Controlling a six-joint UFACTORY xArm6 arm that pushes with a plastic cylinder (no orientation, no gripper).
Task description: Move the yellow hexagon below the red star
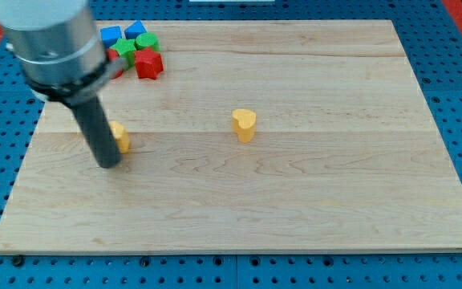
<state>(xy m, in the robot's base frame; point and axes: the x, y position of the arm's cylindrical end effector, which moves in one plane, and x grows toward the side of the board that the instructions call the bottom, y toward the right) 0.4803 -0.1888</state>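
The yellow hexagon (pixel 120 137) lies at the board's left, partly hidden behind my rod. My tip (pixel 108 164) rests on the board just left of and below it, touching or nearly touching. A red block (pixel 147 63), probably the red star, sits at the view's top left, well above the hexagon. A second red piece (pixel 116 69) shows only as a sliver beside the arm. A yellow heart (pixel 245 124) stands alone near the board's middle.
Two green blocks (pixel 144 42) (pixel 122 50) and two blue blocks (pixel 111 35) (pixel 135 29) cluster with the red ones at the top left. The arm's grey body (pixel 50 40) covers the top-left corner. The wooden board (pixel 335 160) lies on a blue pegboard.
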